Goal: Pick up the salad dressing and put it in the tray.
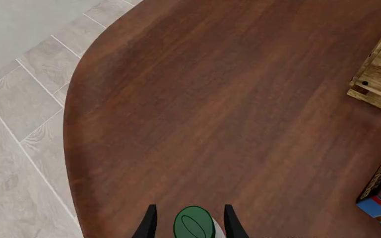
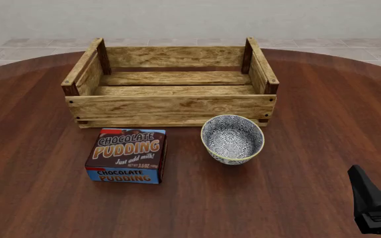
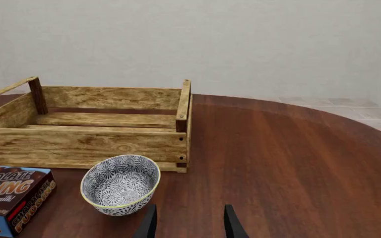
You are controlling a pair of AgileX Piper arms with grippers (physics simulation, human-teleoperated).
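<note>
Item: salad dressing [image 1: 194,223]. Green cap sat between the fingers of the left gripper [image 1: 189,221], seen only in the left wrist view; absent from the front view, so its table position could not be fixed. Whether the jaws were clamped on it or merely straddling it could not be told.

Item: tray [image 2: 170,105]. At 12 o'clock on the table [image 2: 309,148], nothing in it.

Item: pudding box [image 2: 128,155], 7 o'clock of tray. Bowl [image 2: 232,139], 5 o'clock of tray.

Item: right gripper [image 3: 189,220]. Fingers apart, nothing held.

Risks: a loose grip near the cap could let the bottle slip or tip; a low carry could strike the tray's near wall or the pudding box.
</note>
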